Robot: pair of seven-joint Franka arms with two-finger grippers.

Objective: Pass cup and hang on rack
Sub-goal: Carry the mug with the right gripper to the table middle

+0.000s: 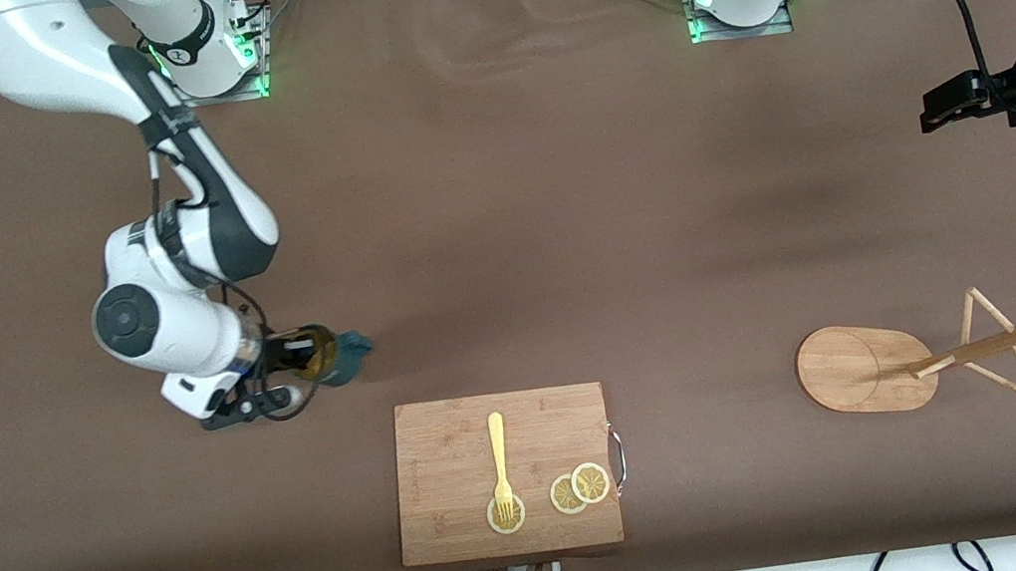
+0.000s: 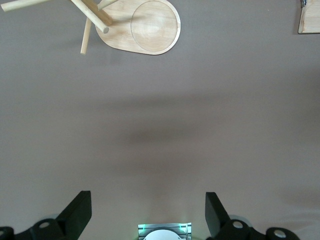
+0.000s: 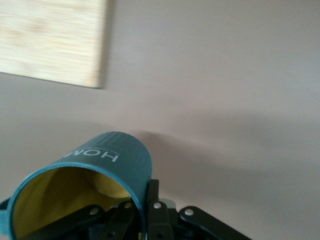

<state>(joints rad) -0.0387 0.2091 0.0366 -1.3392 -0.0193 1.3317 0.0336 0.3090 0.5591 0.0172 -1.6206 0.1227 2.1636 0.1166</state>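
- The right gripper [image 1: 302, 357] is seen clenched on the cup's [image 1: 339, 353] rim, one finger [image 3: 152, 210] outside the ribbed wall and the other inside, at the right arm's end of the worktop [image 1: 499, 226].
- The cup is largely covered by the right wrist in the front view; only its teal wall and part of the yellowish inside are shown there.
- The cup is lifted clear of the worktop.
- In the right wrist view the cup [image 3: 85, 195] is cut off by the picture's edge, and its handle is barely made out.
- The left gripper [image 1: 944, 104] is held released, jaws wide apart with nothing between them, over bare worktop at the left arm's end; the left arm is cut off by the front view's edge.
- The rack [image 1: 922, 358] is seen near the left arm's end, nearer to the front camera than the left gripper; whether it stands or lies tipped cannot be judged.
- A bamboo cutting board [image 1: 450, 435] lies nearer to the front camera than the cup, carrying a yellow fork [image 1: 499, 463] and three lemon slices [image 1: 581, 487]; the fork's tines rest on one slice.
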